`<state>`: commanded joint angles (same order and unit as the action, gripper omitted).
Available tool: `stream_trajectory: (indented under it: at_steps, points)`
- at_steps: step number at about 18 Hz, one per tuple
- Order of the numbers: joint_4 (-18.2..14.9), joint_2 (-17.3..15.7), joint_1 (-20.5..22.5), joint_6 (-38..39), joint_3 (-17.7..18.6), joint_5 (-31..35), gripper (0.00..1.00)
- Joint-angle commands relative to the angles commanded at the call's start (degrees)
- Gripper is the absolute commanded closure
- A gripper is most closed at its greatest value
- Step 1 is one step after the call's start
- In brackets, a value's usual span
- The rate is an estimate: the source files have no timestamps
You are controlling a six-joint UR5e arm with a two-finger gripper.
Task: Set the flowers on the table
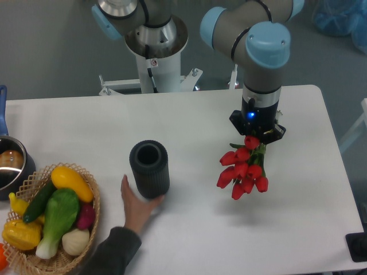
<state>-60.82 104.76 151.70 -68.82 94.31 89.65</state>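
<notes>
A bunch of red tulips point(243, 169) with green stems hangs from my gripper point(258, 137) over the right half of the white table point(195, 120). The gripper is shut on the stems, and its fingers are mostly hidden by the wrist and the flowers. The blooms point down and to the left, with a faint shadow on the table beneath them. A dark ribbed vase point(149, 168) stands upright and empty to the left of the flowers.
A person's hand point(135, 203) holds the base of the vase from the front. A wicker basket point(92, 220) with toy vegetables sits at the front left. A pot point(11, 166) is at the left edge. The robot base point(155, 51) stands behind the table.
</notes>
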Motion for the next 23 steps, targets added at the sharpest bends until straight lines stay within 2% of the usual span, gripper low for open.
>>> stream_trajectory:
  at_steps: [9,11,12,16,17,18,19,23]
  points:
    - [0.26,4.39,-0.44,0.62,-0.44,2.28,1.00]
    - [0.26,5.54,-1.75,0.70,-0.53,4.03,1.00]
    - [0.26,5.71,-2.11,0.70,-0.53,4.30,0.96]
    - [0.26,7.30,-2.46,1.40,0.17,4.31,0.59]
    - [0.26,7.30,-2.72,1.41,0.17,4.31,0.37]
    - [0.35,7.30,-2.81,1.49,0.17,4.31,0.06]
    - [0.35,7.30,-2.90,1.50,0.35,4.22,0.00]
    - [0.44,7.30,-2.90,1.15,0.35,3.87,0.00]
